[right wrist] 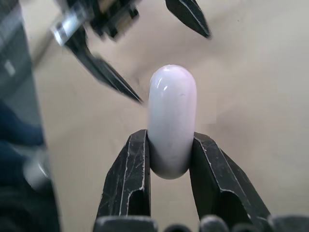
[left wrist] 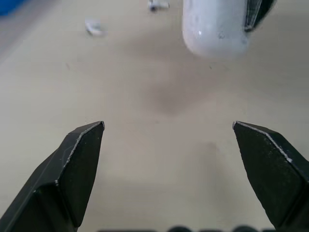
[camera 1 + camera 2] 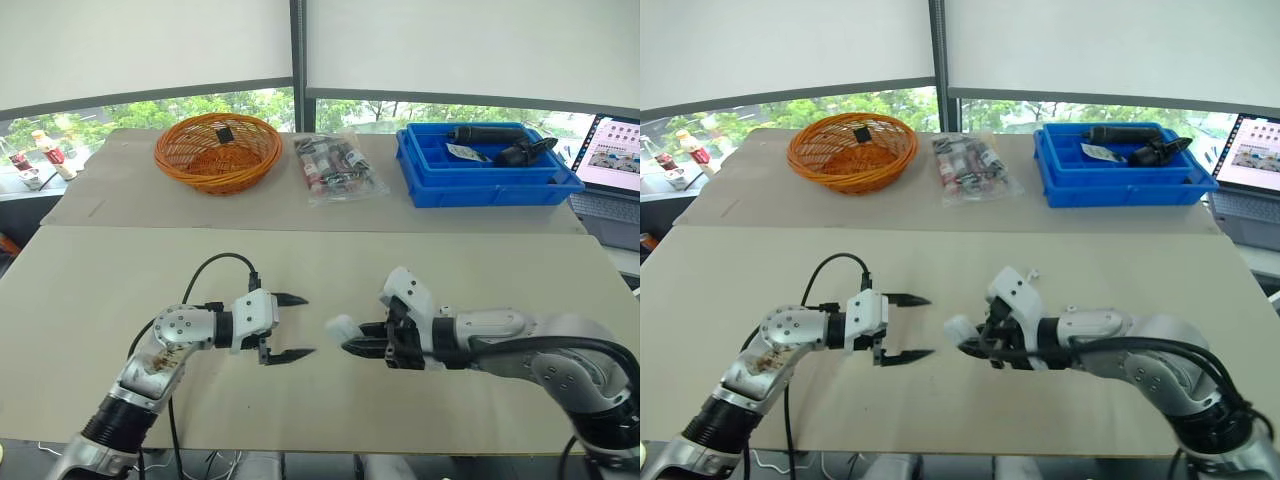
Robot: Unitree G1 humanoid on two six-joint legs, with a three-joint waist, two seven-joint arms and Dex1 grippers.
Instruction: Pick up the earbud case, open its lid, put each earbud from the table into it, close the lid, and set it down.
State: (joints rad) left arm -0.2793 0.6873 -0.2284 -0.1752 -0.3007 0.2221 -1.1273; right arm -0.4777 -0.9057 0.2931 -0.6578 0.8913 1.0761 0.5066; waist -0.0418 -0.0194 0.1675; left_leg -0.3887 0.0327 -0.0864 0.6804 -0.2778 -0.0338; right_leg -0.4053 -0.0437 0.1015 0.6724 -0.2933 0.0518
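My right gripper (image 3: 350,340) is shut on the white earbud case (image 3: 340,327) and holds it just above the tan table, lid closed, rounded end toward the left gripper. In the right wrist view the case (image 1: 171,121) stands clamped between the two black fingers (image 1: 125,179). A short gap from the case, my left gripper (image 3: 308,325) is open and holds nothing. In the left wrist view the case (image 2: 215,29) hangs beyond the spread fingertips, and two small pale earbuds (image 2: 94,26) (image 2: 157,5) lie blurred on the table behind it.
On the far table stand an orange wicker basket (image 3: 217,150), a clear bag of small parts (image 3: 338,168) and a blue bin (image 3: 480,190) with black tools. A laptop (image 3: 615,160) sits at the far right.
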